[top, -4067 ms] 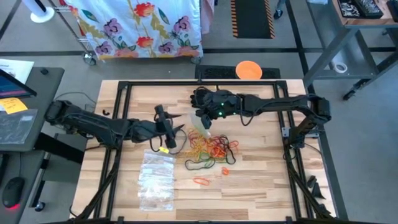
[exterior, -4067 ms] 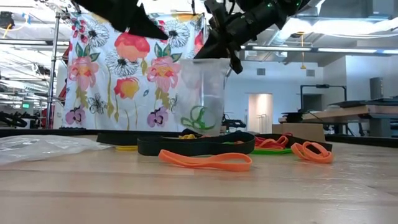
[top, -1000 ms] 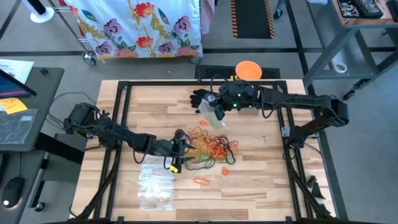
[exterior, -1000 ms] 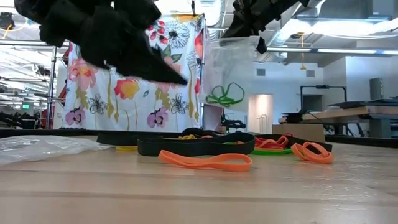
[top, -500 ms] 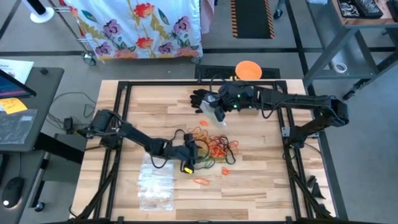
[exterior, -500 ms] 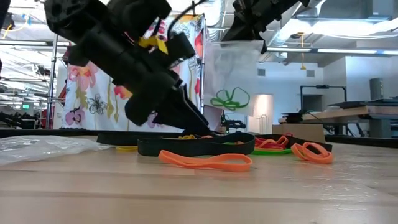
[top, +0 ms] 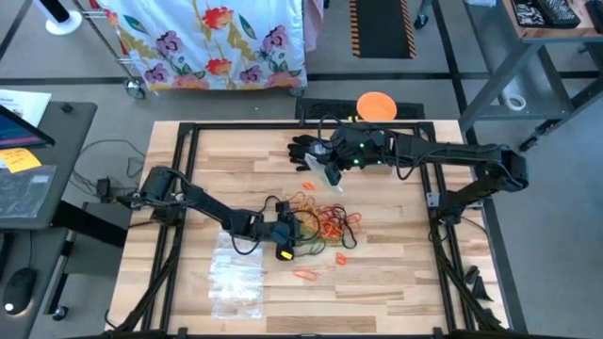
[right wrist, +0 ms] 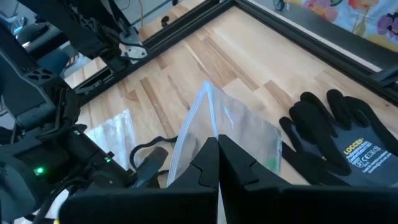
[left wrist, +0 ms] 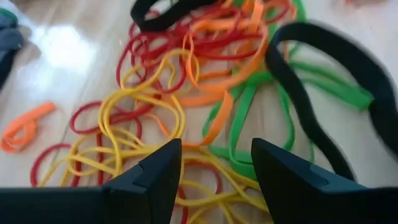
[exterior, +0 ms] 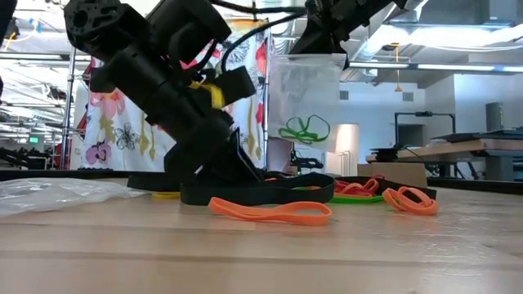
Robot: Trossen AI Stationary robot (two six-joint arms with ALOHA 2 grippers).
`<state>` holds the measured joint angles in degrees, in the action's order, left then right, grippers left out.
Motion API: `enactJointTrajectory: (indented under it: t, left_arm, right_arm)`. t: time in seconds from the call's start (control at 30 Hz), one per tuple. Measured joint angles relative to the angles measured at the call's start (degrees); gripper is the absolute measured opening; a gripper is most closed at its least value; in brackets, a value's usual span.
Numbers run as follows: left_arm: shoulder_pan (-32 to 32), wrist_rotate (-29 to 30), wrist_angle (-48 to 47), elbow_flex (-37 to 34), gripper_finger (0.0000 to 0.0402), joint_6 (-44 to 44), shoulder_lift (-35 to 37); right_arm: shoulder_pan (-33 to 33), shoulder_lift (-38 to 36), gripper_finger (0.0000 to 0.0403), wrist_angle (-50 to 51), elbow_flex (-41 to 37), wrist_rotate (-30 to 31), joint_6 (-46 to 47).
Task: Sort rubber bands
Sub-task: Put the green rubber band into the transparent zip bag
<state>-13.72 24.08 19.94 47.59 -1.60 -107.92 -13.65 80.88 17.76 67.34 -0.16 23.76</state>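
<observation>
The rubber bands (top: 327, 222) lie in a tangled pile of yellow, red, orange, green and black loops (left wrist: 186, 93) mid-table. My left gripper (left wrist: 214, 165) is open and low over the pile's near-left part (top: 294, 229), slanting down, a finger on either side of yellow and green loops. Whether it touches them I cannot tell. My right gripper (top: 330, 169) is shut on a clear plastic bag (exterior: 304, 98) above the table's far middle. A few green bands (exterior: 302, 129) lie inside the bag. My right gripper pinches the clear bag's top edge (right wrist: 208, 121) between its two shut fingers. The fingers slant down from the table's right side. The bag hangs upright below them with the green bands in its lower part.
A black glove (top: 306, 151) lies on the far part of the table, just left of the bag. A stack of clear bags (top: 236, 273) lies near the front left. Loose orange bands (top: 303, 275) lie near the pile. Black frame rails (top: 179, 188) border the tabletop.
My left gripper has gone toward the table's right edge and down onto the pile of bands, tipping further downward, and has stayed open. In the last half second it has hardly moved. My right gripper holds the bag still.
</observation>
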Motion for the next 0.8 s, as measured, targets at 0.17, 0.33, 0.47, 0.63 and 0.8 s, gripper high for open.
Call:
enactJointTrajectory:
  t: [0.17, 0.33, 0.47, 0.63, 0.8]
  left_arm:
    - [-0.02, 0.22, -1.25, 0.02, 0.0194, -0.21, 0.05]
    - [-0.02, 0.22, -2.21, 0.04, 0.0169, -0.01, 0.09]
    - [-0.04, -0.59, -2.38, 0.04, 0.0096, 0.60, 0.09]
    - [-0.56, 0.32, -2.57, 0.09, 0.0010, 3.80, 0.07]
    - [-1.40, 3.20, -3.28, 1.73, 0.0003, 7.75, 2.96]
  right_arm:
    - [0.00, 0.00, 0.0000, -0.03, -0.01, 0.00, 1.13]
    - [0.00, 0.00, 0.0000, -0.07, -0.01, 0.00, 2.10]
    - [0.00, 0.00, 0.0000, -0.07, -0.01, 0.00, 2.37]
    - [0.00, 0.00, 0.0000, -0.07, -0.01, 0.00, 1.77]
    - [0.00, 0.00, 0.0000, -0.06, -0.01, 0.00, 0.42]
